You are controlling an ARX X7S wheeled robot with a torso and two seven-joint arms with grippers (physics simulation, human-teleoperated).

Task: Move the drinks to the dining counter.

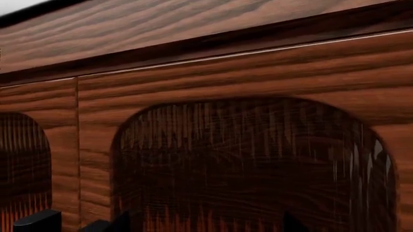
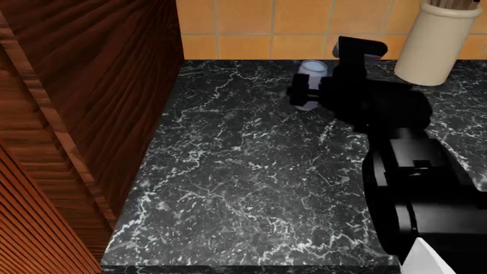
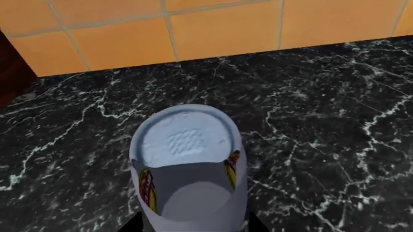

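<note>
The small silver can (image 3: 187, 169) with a red-yellow label stands on a black marble counter (image 3: 335, 121) close to the orange tiled wall. It also shows in the head view (image 2: 313, 69). My right gripper (image 3: 193, 227) is shut on the can, with a dark fingertip pressed against each side. In the head view the right gripper (image 2: 306, 91) reaches out over the counter (image 2: 228, 171). My left gripper (image 1: 206, 228) is open and empty, facing a dark-wood cabinet front. The red bottle, the carton and the dining counter are out of view.
A wide beige cylinder (image 2: 437, 43) stands at the back right by the tiled wall (image 2: 251, 23). A tall dark-wood cabinet (image 2: 84, 97) borders the counter's left side. The left wrist view shows arched wood door panels (image 1: 252, 164) very near.
</note>
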